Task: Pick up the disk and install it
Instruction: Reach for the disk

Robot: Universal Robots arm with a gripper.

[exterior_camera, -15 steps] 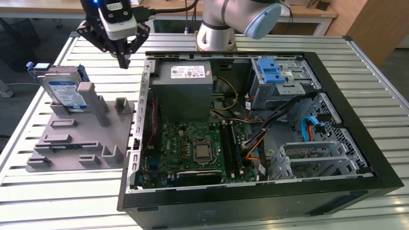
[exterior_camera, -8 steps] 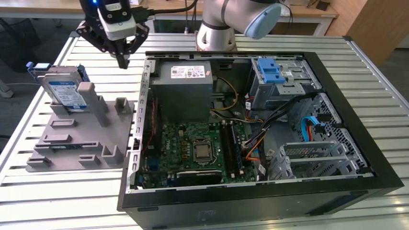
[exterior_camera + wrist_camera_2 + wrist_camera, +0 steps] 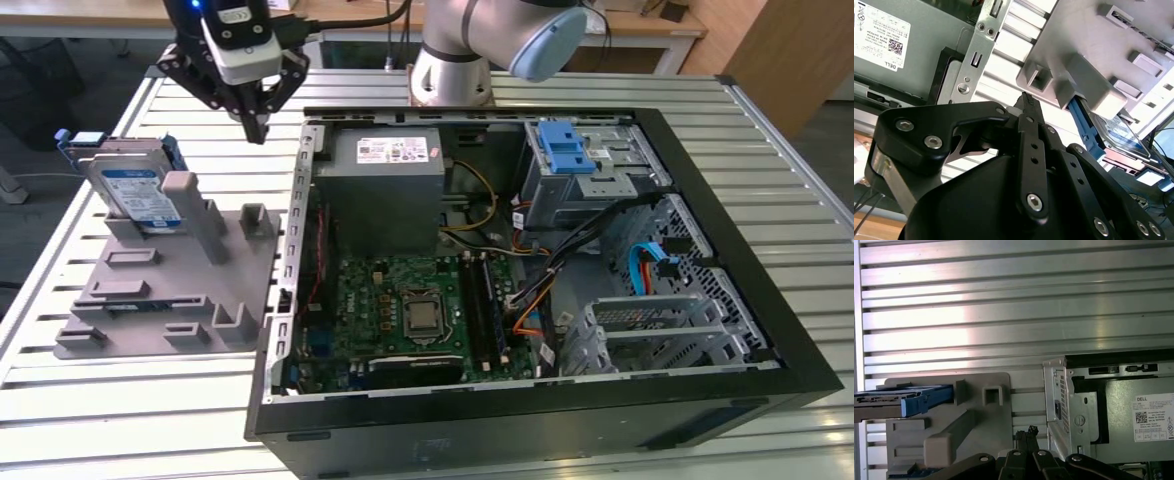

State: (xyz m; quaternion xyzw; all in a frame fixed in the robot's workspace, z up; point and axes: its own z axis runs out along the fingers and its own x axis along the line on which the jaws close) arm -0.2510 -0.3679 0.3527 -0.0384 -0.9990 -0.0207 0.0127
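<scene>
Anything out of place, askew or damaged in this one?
Nothing stands out. The disk stands on edge in its grey holder. The open computer case lies flat on the table with its cables inside. The claw hangs shut and empty above the gap between holder and case. No damage or spill shows.

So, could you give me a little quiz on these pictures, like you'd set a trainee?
1. True or false: the hand is holding the disk.
2. Pick one: the disk stands upright in A) the computer case, B) the grey holder beside the case, C) the hand.
3. Fill in: the hand hangs above the gap between the holder and the ____.

Key:
1. False. The hand is shut on nothing.
2. B.
3. Computer case.
</scene>
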